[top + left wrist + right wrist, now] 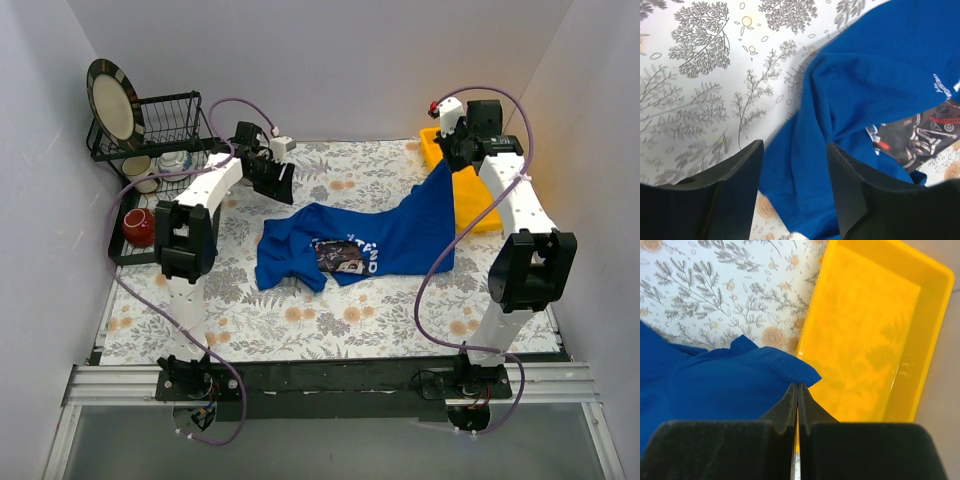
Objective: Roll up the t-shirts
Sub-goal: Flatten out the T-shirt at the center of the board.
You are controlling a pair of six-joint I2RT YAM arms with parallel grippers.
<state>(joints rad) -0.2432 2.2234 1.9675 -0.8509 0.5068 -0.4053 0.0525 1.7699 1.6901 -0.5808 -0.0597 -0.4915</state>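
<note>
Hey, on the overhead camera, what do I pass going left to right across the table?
Red mug → left gripper → blue t-shirt → yellow tray. The right gripper overlaps the shirt and tray, so it is left out.

Robot test booth staged as a kitchen: plain white walls [320, 70], aluminium rail [110, 385], floral tablecloth [330, 325], dish rack [175, 110].

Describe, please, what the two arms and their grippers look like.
The left arm and right arm have white links with black joint housings and looping purple cables. The left gripper and right gripper have matte black, wedge-shaped fingers.
</note>
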